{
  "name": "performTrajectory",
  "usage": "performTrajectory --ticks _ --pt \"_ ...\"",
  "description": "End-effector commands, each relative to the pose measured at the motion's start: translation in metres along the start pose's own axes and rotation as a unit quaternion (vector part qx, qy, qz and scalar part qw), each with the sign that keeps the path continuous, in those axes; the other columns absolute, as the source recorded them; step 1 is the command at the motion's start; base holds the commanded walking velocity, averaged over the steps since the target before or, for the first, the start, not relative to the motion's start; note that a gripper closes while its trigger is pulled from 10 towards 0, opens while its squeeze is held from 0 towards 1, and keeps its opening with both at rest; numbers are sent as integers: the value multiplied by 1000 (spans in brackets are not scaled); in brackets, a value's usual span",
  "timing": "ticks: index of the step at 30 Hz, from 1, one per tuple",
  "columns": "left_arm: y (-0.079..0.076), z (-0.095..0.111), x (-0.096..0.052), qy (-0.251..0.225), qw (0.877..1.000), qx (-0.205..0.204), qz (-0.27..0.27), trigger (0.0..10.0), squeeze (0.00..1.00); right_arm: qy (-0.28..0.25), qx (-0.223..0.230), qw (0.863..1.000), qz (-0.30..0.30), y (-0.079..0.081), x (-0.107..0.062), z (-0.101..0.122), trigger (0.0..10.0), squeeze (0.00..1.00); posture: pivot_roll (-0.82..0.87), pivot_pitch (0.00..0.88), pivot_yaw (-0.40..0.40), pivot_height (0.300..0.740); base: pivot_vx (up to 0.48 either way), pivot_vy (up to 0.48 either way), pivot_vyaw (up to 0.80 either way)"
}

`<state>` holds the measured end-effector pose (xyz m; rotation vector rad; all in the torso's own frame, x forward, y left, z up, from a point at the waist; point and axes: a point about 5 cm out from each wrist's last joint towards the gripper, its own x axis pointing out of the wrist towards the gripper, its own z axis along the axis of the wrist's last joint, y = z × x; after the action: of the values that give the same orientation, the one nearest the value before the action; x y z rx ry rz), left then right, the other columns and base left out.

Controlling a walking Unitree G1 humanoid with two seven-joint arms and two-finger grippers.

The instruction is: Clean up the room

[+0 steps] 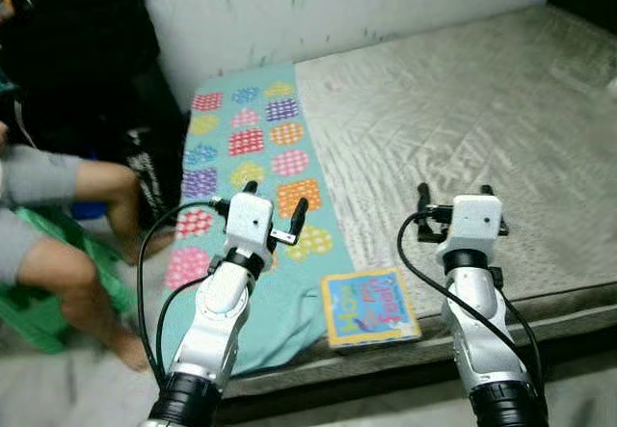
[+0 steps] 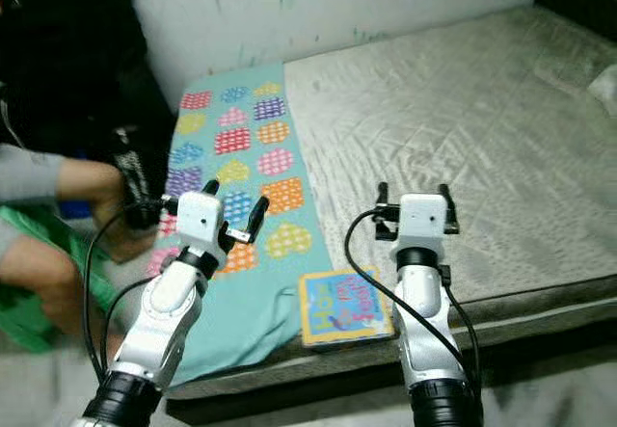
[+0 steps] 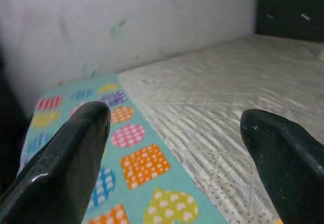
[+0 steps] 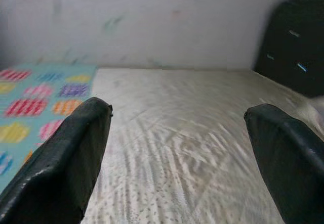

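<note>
A small colourful picture book (image 1: pixel 368 307) lies flat near the front edge of the grey mattress (image 1: pixel 463 109). Beside it a teal blanket with patterned hearts (image 1: pixel 253 147) runs along the mattress's left side and hangs over the front. My left gripper (image 1: pixel 274 202) hovers open above the blanket, left of the book. My right gripper (image 1: pixel 455 196) hovers open above the bare mattress, right of the book. Both hold nothing. In the left wrist view its black fingers (image 3: pixel 66 163) frame the blanket (image 3: pixel 131 158); the right wrist fingers (image 4: pixel 61 163) frame the mattress (image 4: pixel 177 148).
A person sits at the left beside the bed, bare legs (image 1: pixel 87 253) close to the blanket's edge, on something green (image 1: pixel 39 302). A scuffed white wall (image 1: pixel 337 3) stands behind the bed. A dark panel (image 4: pixel 293 42) stands at the mattress's far right end.
</note>
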<state>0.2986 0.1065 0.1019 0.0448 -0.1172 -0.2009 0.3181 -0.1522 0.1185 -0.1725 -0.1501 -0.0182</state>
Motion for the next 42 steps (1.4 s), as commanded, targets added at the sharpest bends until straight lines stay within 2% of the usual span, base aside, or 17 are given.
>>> performTrajectory --ticks 1,4,6,8,10,13,19,24,29,37,42 --pt "13 5 -8 -14 998 4 57 10000 0 -4 -5 997 71 24 8 6 10000 0 22 48 -49 731 0 0 0" --pt "18 3 -19 -10 996 3 86 10000 0 -1 -4 995 102 35 13 7 10000 0 69 53 -88 731 0 0 0" --pt "24 0 -32 -5 993 8 115 10000 0 -2 1 992 128 46 16 9 10000 0 122 61 -127 731 0 0 0" --pt "26 -1 -36 -3 992 9 122 10000 0 -3 4 991 136 50 17 11 10000 0 129 62 -130 731 0 0 0" --pt "34 -1 -46 1 990 15 142 10000 0 -8 15 988 155 63 19 15 10000 0 157 70 -133 731 0 0 0" --pt "37 -1 -49 5 989 16 148 10000 0 -8 17 986 163 67 20 14 10000 0 161 72 -127 731 0 0 0" --pt "40 7 -50 3 990 22 140 10000 0 -6 34 988 151 62 14 9 10000 0 116 80 -91 731 0 0 0" --pt "44 10 -47 4 990 21 138 10000 0 0 30 989 144 54 9 3 10000 0 81 98 -76 731 0 0 0" --pt "38 12 -42 8 993 16 115 10000 0 7 22 992 127 48 6 -3 10000 0 68 113 -52 731 0 0 0" --pt "40 13 -38 11 994 17 107 10000 0 -1 29 991 134 54 8 2 10000 0 75 112 -57 731 0 0 0" --pt "39 11 -41 16 994 19 105 10000 0 0 32 992 120 51 7 0 10000 0 85 110 -54 731 0 0 0"
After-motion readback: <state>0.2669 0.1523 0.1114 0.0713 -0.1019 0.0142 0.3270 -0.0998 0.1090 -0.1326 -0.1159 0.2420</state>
